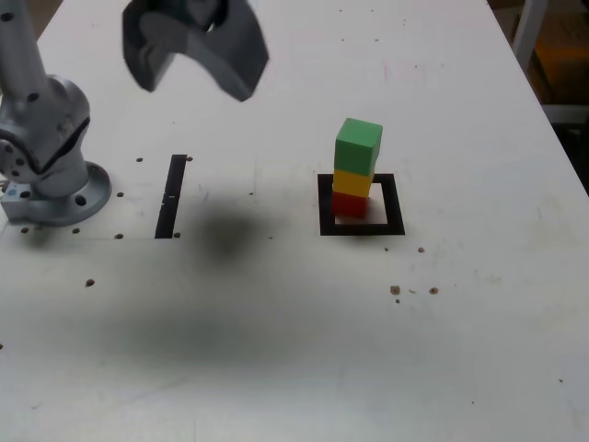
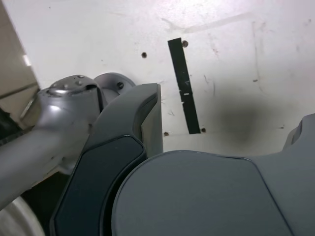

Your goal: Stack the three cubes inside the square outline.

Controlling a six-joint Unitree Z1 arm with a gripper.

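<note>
stack: three cubes, one on another, right of centre in the exterior view. Red cube (image 1: 349, 204) at the bottom, yellow cube (image 1: 352, 182) on it, green cube (image 1: 358, 145) on top. The green one sits slightly offset toward the exterior view's right.
outline: black square outline (image 1: 326, 204) around the base of the stack; red cube stands on the white centre, nearer the outline's left side in the exterior view.
gripper: gripper (image 1: 195, 57) at the upper left of the exterior view, high above the table, jaws spread apart, nothing between them. Well apart from the stack.
strip: straight black strip (image 1: 171, 195) left of centre in the exterior view, between the arm base and the outline; also seen in the wrist view (image 2: 183, 86), with small white nicks in the tape.
arm base: grey arm base (image 1: 51, 189) at the left edge of the exterior view, bolted to the table.
obstructions: nothing stands between gripper and stack. A soft dark shadow lies on the table beside the strip.
table: white table (image 1: 479, 350), with scattered small dark holes and brown specks; a few specks lie just below the outline.
writing: no legible labels or text.
edges: table's right edge runs diagonally at the upper right of the exterior view, with a white frame beyond it. Open surface lies on all sides of the stack, widest toward the bottom of the frame.
</note>
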